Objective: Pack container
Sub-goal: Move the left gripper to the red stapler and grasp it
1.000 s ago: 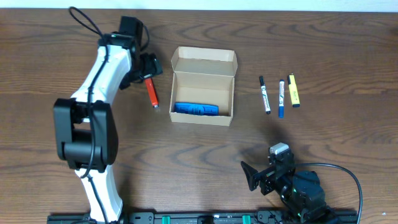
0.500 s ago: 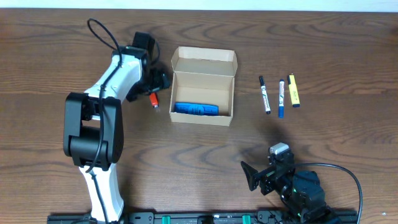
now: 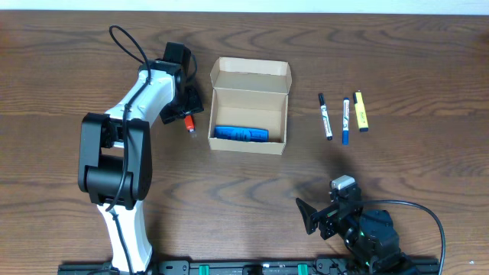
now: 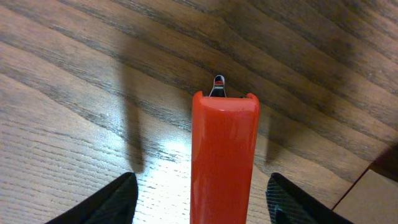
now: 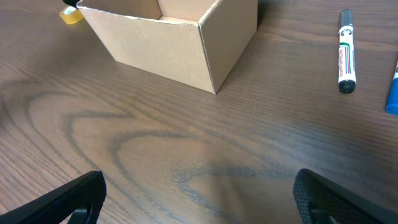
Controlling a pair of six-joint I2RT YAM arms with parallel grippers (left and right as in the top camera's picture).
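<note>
The container, a tan cardboard box with its flap lid standing open, sits at the table's middle and holds a wide blue object. It also shows in the right wrist view. A red marker lies on the table just left of the box. My left gripper is open and low over it. In the left wrist view the red marker lies between the open jaws with a gap on each side. My right gripper is open and empty near the front edge, as the right wrist view shows.
Right of the box lie a black-capped white marker, a blue marker and a yellow marker. The black-capped one shows in the right wrist view. The left arm's cable loops over the table's back left.
My left arm has swung right and the gripper has come down along the red marker, now covering its upper part. The marker, the box and the right arm have not moved.
</note>
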